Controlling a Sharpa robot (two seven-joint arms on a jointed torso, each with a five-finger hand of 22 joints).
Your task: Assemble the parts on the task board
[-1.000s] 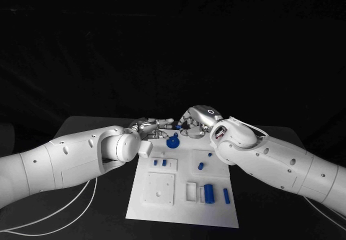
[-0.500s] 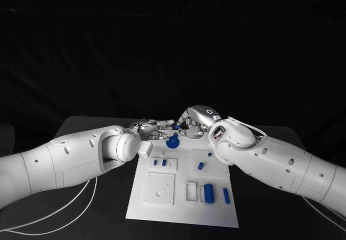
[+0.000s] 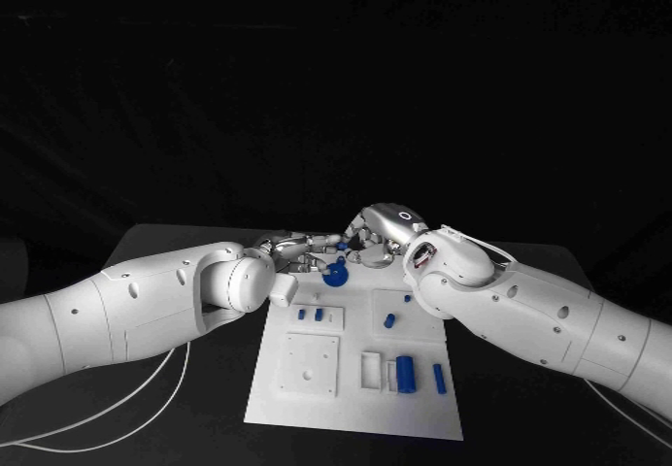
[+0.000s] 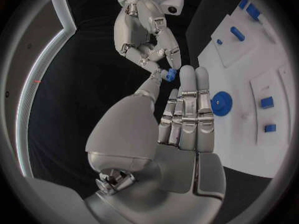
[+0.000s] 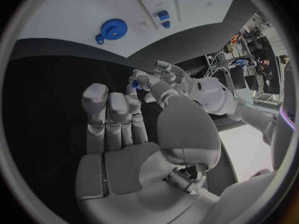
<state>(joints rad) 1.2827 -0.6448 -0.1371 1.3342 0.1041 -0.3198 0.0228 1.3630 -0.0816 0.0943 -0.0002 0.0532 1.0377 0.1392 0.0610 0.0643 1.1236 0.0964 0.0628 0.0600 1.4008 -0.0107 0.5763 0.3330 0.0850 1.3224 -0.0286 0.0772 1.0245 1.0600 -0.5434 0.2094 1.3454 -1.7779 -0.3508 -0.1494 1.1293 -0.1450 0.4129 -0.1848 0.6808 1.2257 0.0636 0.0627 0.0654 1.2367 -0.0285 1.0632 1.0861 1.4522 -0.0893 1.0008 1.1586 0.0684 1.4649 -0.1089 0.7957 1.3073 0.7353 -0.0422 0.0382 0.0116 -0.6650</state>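
My two hands meet above the far end of the white task board [image 3: 420, 408]. Between them is a small blue part [image 3: 341, 247] [image 4: 168, 74] [image 5: 134, 84]. My left hand [image 3: 294, 248] [image 4: 181, 129] has its thumb tip against the part. My right hand [image 3: 381, 233] [image 4: 146, 30] [image 5: 124, 134] pinches it from the other side. A blue gear [image 3: 336, 277] [image 4: 221, 103] [image 5: 112, 28] sits on the board just below the hands.
Further blue parts lie on the board: two small blocks [image 3: 310, 315], a short peg [image 3: 390, 321], a thick cylinder [image 3: 406, 374] and a thin bar [image 3: 438, 379]. White cables [image 3: 140, 398] trail over the black table under my left arm.
The two hands have drawn slightly closer together around the small blue part. The parts on the board have not moved.
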